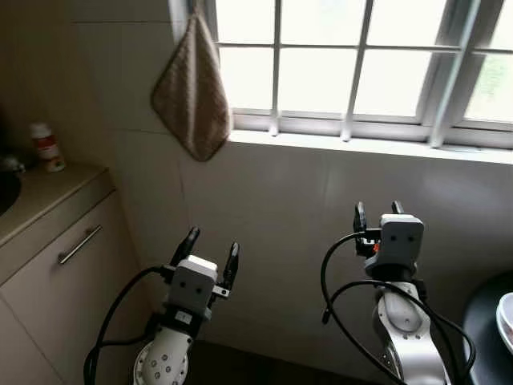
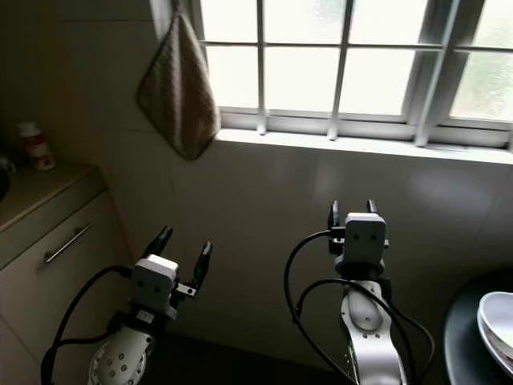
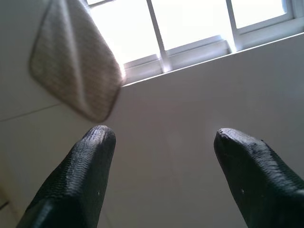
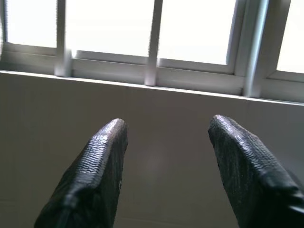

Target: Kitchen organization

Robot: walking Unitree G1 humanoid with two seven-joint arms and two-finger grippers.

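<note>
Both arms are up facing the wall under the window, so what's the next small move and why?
Probably turn right toward the dark table. Both the left gripper and right gripper are open and empty, facing bare wall; the bowls on the table are the nearest things to organize.

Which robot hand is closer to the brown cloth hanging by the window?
The left gripper. It is below the cloth, slightly to its right, fingers open. The right gripper is farther off to the right, under the windowsill, also open.

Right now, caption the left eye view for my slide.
Both open grippers, left and right, raised toward tiled wall below window, beside hanging cloth.
</note>
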